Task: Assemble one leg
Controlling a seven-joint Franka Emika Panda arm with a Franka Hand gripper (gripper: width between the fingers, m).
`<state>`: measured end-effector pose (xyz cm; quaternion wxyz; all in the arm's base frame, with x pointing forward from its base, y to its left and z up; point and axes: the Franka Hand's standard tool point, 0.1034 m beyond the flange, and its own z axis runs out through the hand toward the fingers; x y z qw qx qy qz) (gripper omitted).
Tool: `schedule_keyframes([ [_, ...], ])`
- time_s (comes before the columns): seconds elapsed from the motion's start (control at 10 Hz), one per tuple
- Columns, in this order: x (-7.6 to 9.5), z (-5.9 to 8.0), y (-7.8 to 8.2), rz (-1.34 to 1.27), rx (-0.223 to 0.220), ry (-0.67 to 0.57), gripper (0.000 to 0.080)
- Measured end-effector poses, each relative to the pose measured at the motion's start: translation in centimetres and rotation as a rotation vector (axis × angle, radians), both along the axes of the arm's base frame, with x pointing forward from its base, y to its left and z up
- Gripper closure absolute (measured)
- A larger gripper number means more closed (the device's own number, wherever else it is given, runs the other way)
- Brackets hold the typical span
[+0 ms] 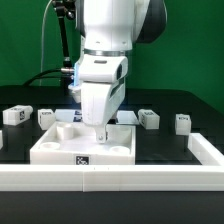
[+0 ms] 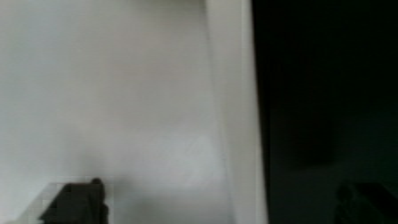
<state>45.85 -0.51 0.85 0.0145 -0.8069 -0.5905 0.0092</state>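
The wide white panel (image 1: 60, 148) lies flat in the middle of the table, with a tag on its front edge. My gripper (image 1: 100, 134) is lowered astride the panel's back edge. In the wrist view the gripper (image 2: 219, 205) is open. Its dark fingertips (image 2: 75, 203) stand far apart, with only the panel's white surface (image 2: 125, 100), its edge and some dark table between them. Several legs lie behind the panel. Two legs (image 1: 15, 115) (image 1: 47, 117) are on the exterior view's left and two (image 1: 148, 118) (image 1: 183, 122) on its right. None is held.
A white raised rail (image 1: 120, 178) runs along the table's front and turns back at the exterior view's right (image 1: 208, 150). The table is black, and in the wrist view it (image 2: 329, 100) shows dark beside the panel's edge. Cables hang behind the arm.
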Motion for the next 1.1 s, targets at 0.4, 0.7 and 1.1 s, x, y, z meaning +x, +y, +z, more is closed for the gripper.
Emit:
schedule_keyframes([
  [0.4,0.05,0.03,0.36,-0.027,-0.001,0.002,0.0277],
  [0.7,0.04,0.02,0.34,-0.027,-0.001,0.003,0.0724],
  [1.1,0.14,0.06,0.34,-0.027,-0.001,-0.002,0.0741],
])
